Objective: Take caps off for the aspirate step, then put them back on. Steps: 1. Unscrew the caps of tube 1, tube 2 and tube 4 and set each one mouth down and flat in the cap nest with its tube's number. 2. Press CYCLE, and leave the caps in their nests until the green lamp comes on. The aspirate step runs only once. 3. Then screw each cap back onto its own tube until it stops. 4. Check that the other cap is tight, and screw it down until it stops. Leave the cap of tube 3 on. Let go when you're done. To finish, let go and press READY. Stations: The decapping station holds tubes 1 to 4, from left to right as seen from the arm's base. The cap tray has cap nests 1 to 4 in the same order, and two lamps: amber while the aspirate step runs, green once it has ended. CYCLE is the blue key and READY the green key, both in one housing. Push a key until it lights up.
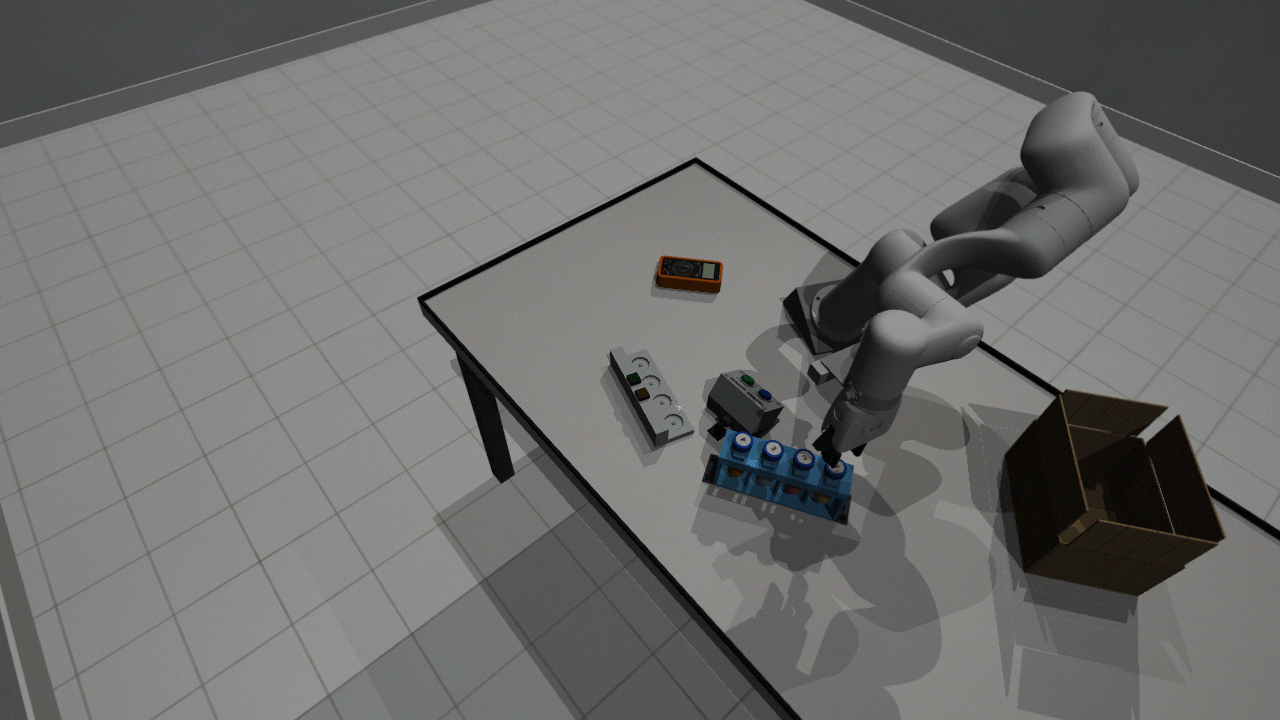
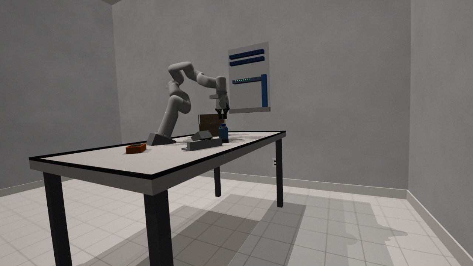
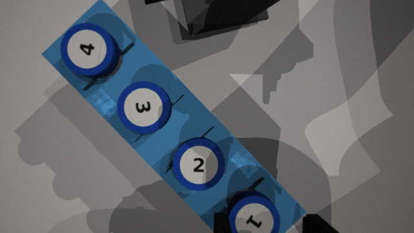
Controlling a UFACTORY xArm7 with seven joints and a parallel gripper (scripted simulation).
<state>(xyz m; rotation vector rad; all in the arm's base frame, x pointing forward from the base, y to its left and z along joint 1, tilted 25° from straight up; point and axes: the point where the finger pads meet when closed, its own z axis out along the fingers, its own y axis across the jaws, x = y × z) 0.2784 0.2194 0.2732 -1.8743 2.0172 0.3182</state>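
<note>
The gripper [image 3: 279, 224] hangs over the cap of tube 1 [image 3: 253, 215] at the bottom edge of the wrist view, its two dark fingertips partly spread on either side of the cap and holding nothing; the exterior view shows the gripper [image 2: 221, 115] a little above the tubes, not touching them. In the top view the gripper [image 1: 830, 447] sits at the right end of the blue decapping station [image 1: 776, 488], right of centre.

The station [image 3: 145, 77] runs diagonally from upper left to lower right of the wrist view, all four caps in place: cap 4 [image 3: 87, 49] at upper left, then cap 3 [image 3: 143, 107], then cap 2 [image 3: 198, 164].

Just beyond the station in the top view stands the key housing [image 1: 744, 400] with the green READY key [image 1: 748, 379] and blue CYCLE key [image 1: 764, 394]. To its left lies the cap tray [image 1: 650, 395], all four nests bare. An orange multimeter [image 1: 688, 273] lies further up the table [image 1: 537, 295], and an open cardboard box [image 1: 1109, 492] sits at the right.
</note>
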